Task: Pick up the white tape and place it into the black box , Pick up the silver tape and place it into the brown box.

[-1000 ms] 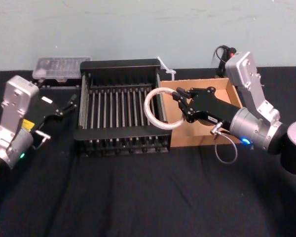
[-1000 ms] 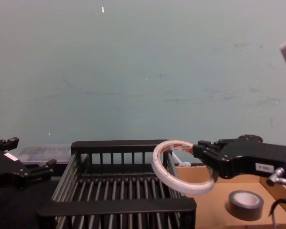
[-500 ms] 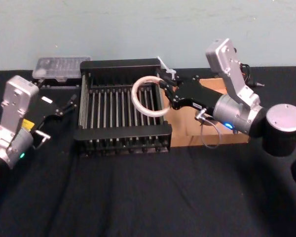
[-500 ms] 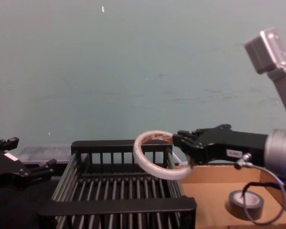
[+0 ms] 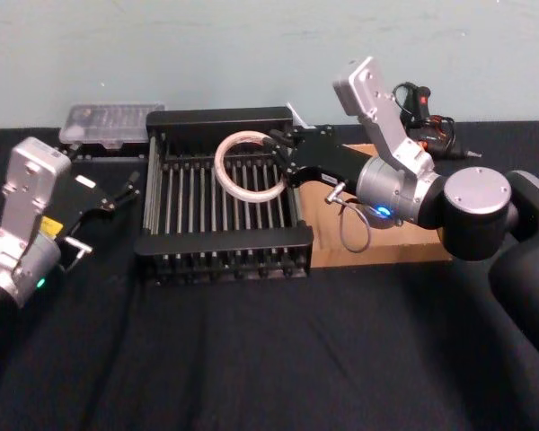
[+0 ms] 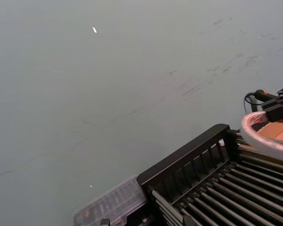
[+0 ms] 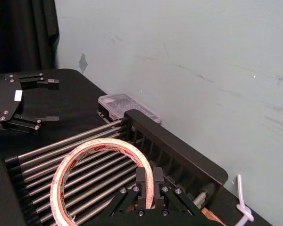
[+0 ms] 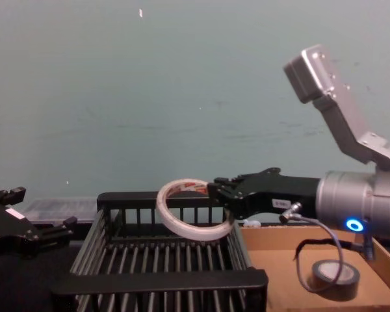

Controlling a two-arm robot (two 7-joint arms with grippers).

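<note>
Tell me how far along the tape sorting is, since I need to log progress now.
Already done: the silver tape lies in the brown box. In hand: the right gripper is shut on the white tape, holding it above the black box, not yet released. Left to do: lower or drop the ring into the crate. The left gripper is open, parked beside the crate.

A black-clothed table (image 5: 251, 359) carries the black box (image 5: 220, 118), brown box (image 5: 386, 254) and clear case (image 5: 108, 121)
</note>
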